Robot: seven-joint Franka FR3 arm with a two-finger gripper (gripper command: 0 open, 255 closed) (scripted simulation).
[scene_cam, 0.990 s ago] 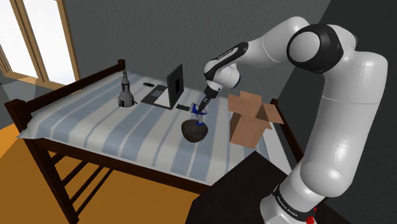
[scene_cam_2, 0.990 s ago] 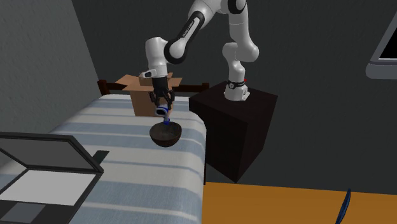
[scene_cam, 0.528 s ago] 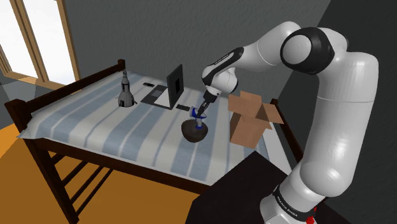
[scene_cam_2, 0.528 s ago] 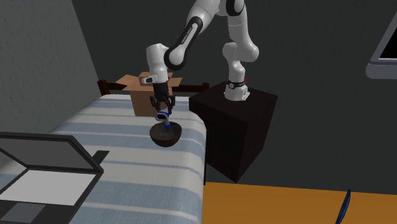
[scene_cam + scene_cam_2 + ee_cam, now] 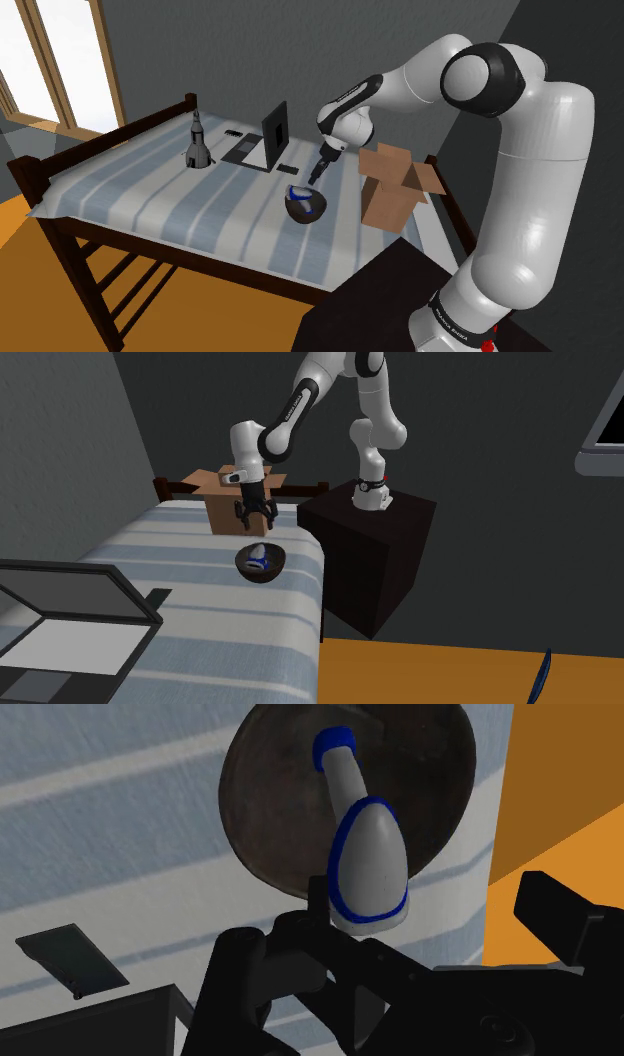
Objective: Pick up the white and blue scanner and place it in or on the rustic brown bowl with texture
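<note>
The white and blue scanner (image 5: 300,194) lies across the dark brown bowl (image 5: 303,214) on the striped bed cover. Its rounded head sticks out over the rim. My black gripper (image 5: 317,175) hangs just above it, open and touching nothing. In the second exterior view the scanner (image 5: 258,556) rests in the bowl (image 5: 272,571) near the cover's edge, below the gripper (image 5: 252,528). In the wrist view the scanner (image 5: 365,854) lies on the bowl (image 5: 260,794), with the gripper (image 5: 430,919) spread wide and the scanner's head near one finger.
An open cardboard box (image 5: 395,185) stands close behind the bowl on the shoulder view's right. An open laptop (image 5: 262,140), a small dark flat object (image 5: 288,168) and a grey rocket model (image 5: 197,145) stand farther along the wooden-framed bed (image 5: 150,195). The dark stand (image 5: 370,552) is beside the bed.
The gripper has opened and let the scanner go. The scanner dropped from upright between the fingers to lying across the bowl. The arm has hardly moved.
</note>
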